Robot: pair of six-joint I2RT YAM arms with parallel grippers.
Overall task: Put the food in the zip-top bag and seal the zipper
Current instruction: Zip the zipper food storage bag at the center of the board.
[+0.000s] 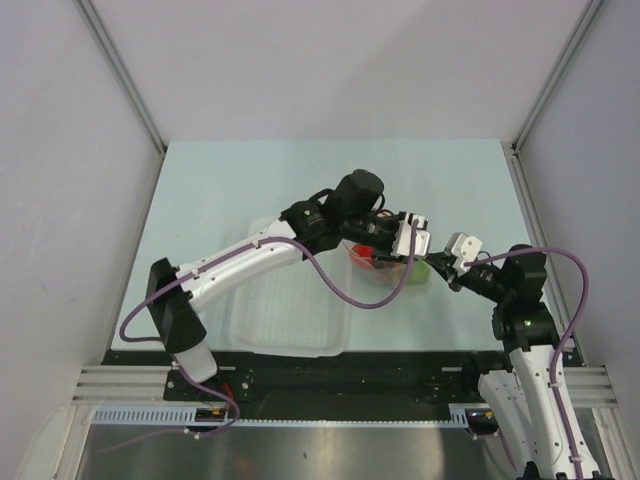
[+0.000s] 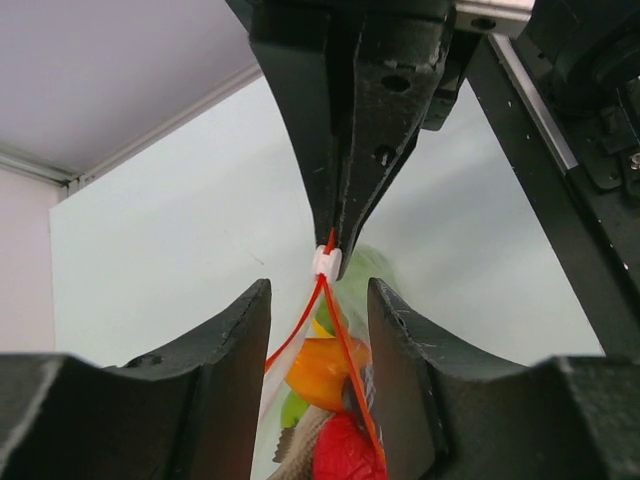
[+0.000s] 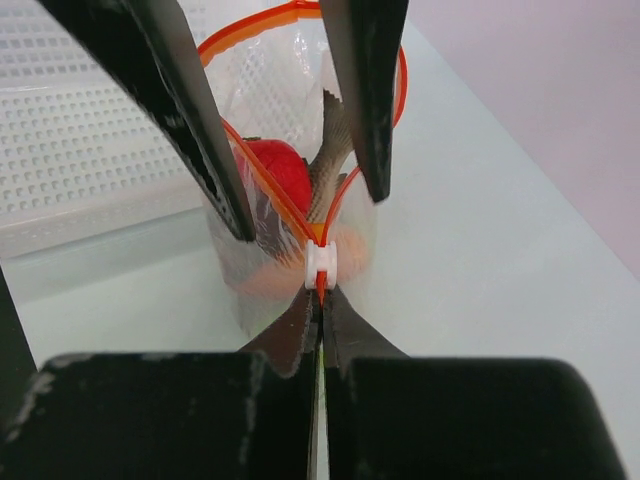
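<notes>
The zip-top bag (image 1: 388,270) stands between my grippers with its mouth open. In the left wrist view I see inside it an orange-red piece (image 2: 320,370), a red fruit (image 2: 345,452), the grey fish (image 2: 298,438) and something green (image 2: 362,268). The zipper (image 3: 250,25) forms an open loop; its white tab (image 3: 322,265) sits at the near end. My right gripper (image 3: 320,298) is shut on the strip's end just behind the tab (image 2: 327,262). My left gripper (image 2: 318,298) is open, its fingers (image 3: 200,140) astride the bag's mouth. The red fruit (image 3: 275,170) and the fish (image 3: 325,165) show through the mouth.
The white perforated basket (image 1: 290,310) lies left of the bag, under the left arm. White walls close off the table at the back and both sides. My left gripper (image 1: 412,240) and my right gripper (image 1: 445,257) are close together over the bag.
</notes>
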